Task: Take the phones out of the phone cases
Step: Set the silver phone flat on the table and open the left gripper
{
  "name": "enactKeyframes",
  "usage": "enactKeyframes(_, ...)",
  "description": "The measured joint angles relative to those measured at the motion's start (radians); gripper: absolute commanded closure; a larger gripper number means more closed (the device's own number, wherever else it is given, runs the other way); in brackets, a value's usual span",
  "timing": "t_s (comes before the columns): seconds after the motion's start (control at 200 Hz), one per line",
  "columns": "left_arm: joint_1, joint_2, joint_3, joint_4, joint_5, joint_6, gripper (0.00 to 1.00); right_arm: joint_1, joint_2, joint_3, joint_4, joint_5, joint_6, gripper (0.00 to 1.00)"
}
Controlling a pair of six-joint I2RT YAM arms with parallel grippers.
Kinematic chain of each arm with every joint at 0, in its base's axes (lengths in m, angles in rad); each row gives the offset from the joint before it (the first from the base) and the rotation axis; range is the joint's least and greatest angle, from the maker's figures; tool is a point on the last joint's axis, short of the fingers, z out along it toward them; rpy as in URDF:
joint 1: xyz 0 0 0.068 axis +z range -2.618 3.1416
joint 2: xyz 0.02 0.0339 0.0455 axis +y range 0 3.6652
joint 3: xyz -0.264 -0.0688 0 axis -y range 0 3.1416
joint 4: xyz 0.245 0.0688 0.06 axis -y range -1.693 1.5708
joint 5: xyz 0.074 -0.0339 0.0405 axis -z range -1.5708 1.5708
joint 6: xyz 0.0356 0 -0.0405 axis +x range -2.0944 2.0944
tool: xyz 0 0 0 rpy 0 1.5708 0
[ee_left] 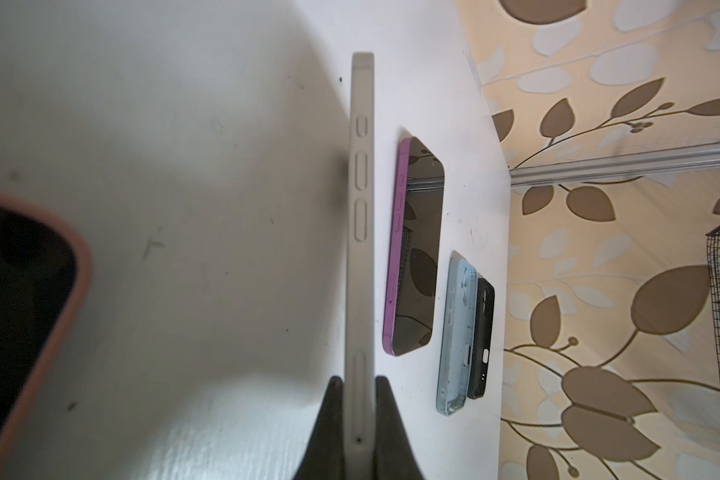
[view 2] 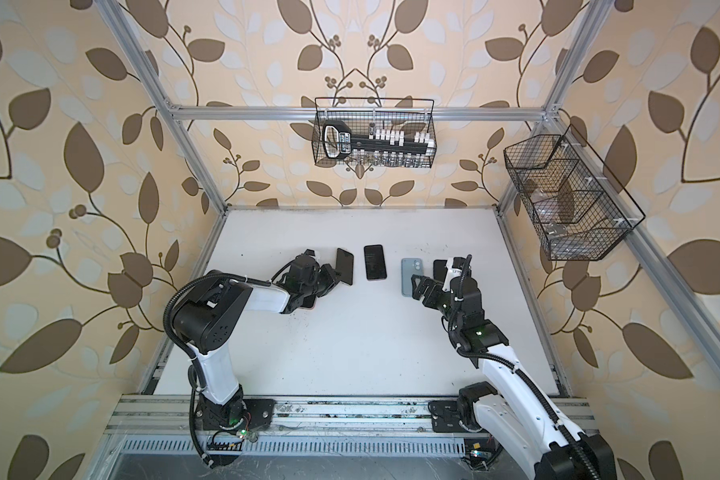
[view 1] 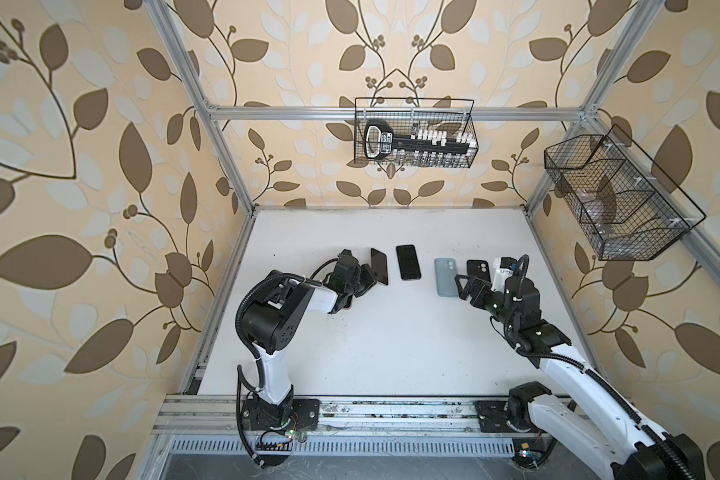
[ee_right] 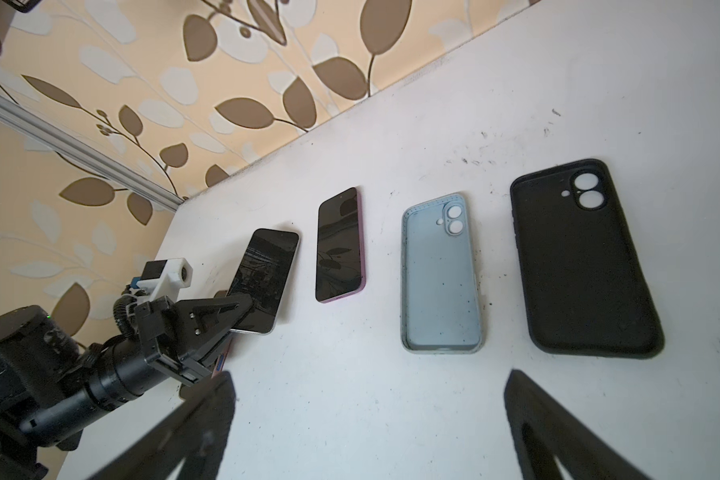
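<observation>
Left arm reaches forward, its left end effector (ee_left: pixel 359 380) pinched tight; right end effector (ee_right: pixel 368 374) hovers low, jaws spread wide

Surface (view 1: pixel 391 332): white, flecked with dark specks.
Wallpaper (view 1: pixel 80 166): cream, printed with brown and pale grey leaves on dark stems.
Blue phone case (ee_right: pixel 439 282): light blue, dark-speckled inside.
Black phone case (ee_right: pixel 578 266): matt black throughout.
Purple phone (ee_left: pixel 418 249): purple frame, black screen.
Pale-edged phone (ee_left: pixel 361 249): off-white grey side, black screen.
Cased phone (ee_left: pixel 17 311): salmon-pink rim.
Wire basket (view 1: pixel 362 120): black mesh.
Left end effector (ee_left: pixel 358 380): black.
</observation>
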Motion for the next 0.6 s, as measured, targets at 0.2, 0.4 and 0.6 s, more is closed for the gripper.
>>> enactKeyframes(0.2, 0.0, 0.033, 0.014, 0.037, 0.0, 0.0, 0.99, 0.0, -0.012, -0.029, -0.002, 0.0, 0.011, 0.0)
enactKeyframes(0.4, 0.0, 0.043, 0.014, 0.054, -0.001, 0.0, 0.91, 0.0, -0.014, -0.039, -0.002, 0.0, 0.011, 0.0)
enactKeyframes(0.6, 0.0, 0.043, 0.014, 0.043, -0.017, 0.007, 0.81, 0.0, -0.02, -0.053, -0.002, 0.0, 0.011, 0.0)
